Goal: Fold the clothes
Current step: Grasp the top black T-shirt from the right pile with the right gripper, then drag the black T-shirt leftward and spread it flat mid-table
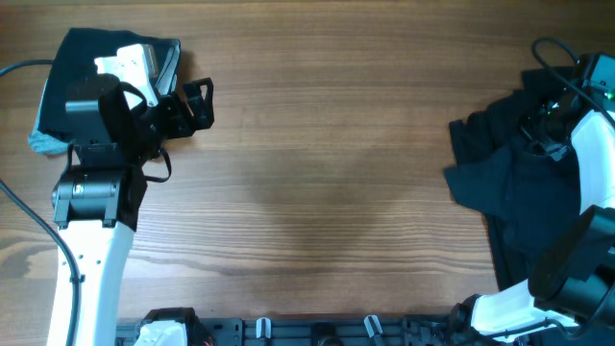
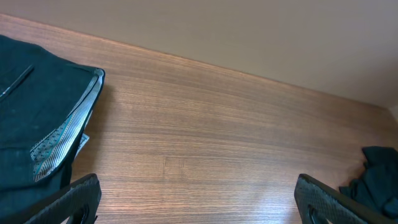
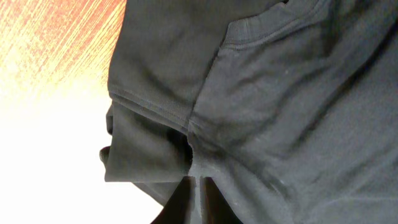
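Observation:
A folded stack of dark T-shirts [image 1: 67, 58] lies at the far left, with a pale grey-blue garment's edge [image 1: 42, 142] showing under it. My left gripper [image 1: 197, 101] is open and empty just right of the stack. In the left wrist view the gripper [image 2: 199, 208] hovers over bare wood, with the folded shirt [image 2: 31, 118] at left. A loose pile of dark T-shirts [image 1: 509, 183] lies at the right edge. My right gripper [image 1: 540, 130] is over it. In the right wrist view its fingers [image 3: 199, 190] are slightly open, over dark T-shirt fabric [image 3: 280, 106] near a sleeve seam.
The wooden table [image 1: 327, 173] runs between the stack and the pile. Black cables [image 1: 553, 53] loop over the pile at the far right. The arm bases and a rail [image 1: 317, 332] line the front edge. The pile also shows in the left wrist view [image 2: 376, 180].

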Motion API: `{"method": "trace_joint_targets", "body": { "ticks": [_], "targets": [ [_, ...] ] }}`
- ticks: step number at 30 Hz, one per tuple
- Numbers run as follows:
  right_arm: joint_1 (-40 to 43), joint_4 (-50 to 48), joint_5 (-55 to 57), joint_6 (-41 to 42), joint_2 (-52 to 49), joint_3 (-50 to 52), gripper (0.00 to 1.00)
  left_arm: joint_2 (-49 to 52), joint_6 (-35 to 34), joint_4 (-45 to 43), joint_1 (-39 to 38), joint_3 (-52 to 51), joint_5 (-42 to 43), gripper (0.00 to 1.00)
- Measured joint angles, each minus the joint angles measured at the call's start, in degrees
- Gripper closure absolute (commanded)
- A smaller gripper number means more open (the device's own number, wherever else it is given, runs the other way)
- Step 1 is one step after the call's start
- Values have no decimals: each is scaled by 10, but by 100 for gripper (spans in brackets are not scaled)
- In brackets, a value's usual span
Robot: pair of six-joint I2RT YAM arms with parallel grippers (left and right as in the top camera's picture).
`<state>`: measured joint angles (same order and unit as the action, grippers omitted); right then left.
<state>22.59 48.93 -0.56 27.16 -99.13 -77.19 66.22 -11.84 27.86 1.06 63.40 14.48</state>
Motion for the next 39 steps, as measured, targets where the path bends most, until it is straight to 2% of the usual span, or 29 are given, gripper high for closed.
{"method": "trace_joint_targets", "body": {
  "ticks": [3, 8, 10, 11, 14, 21, 24, 31, 34, 36, 38, 39],
  "targets": [
    [0, -22, -10, -8, -1, 21, 30, 0, 0, 0, 0, 0, 0, 0],
    [-14, -51, -35, -19, -39, 52, 33, 0, 0, 0, 0, 0, 0, 0],
    [-14, -57, -38, -20, -62, 52, 56, 0, 0, 0, 0, 0, 0, 0],
    [-14, -57, -39, -21, -72, 52, 73, 0, 0, 0, 0, 0, 0, 0],
    [-14, -55, -39, -28, -86, 52, 96, 0, 0, 0, 0, 0, 0, 0],
    [17, -42, -43, -24, -85, 52, 96, 0, 0, 0, 0, 0, 0, 0],
    [29, -38, -74, -47, -72, 46, 96, 0, 0, -2, 0, 0, 0, 0],
    [24, -45, -166, -75, 107, -27, 96, -20, 2, -37, 1, 0, 0, 0],
    [-38, -71, -212, -57, 158, -73, 96, -66, 2, -58, 15, 0, 0, 0],
    [-149, -105, -231, -40, 168, -92, 96, -104, 2, -64, 38, 0, 0, 0],
    [-300, -143, -242, -25, 157, -94, 95, -137, 4, -63, 61, 0, -3, 0],
    [-372, -161, -243, -20, 145, -94, 90, -148, 8, -59, 68, 0, -6, 0]
  ]
}}
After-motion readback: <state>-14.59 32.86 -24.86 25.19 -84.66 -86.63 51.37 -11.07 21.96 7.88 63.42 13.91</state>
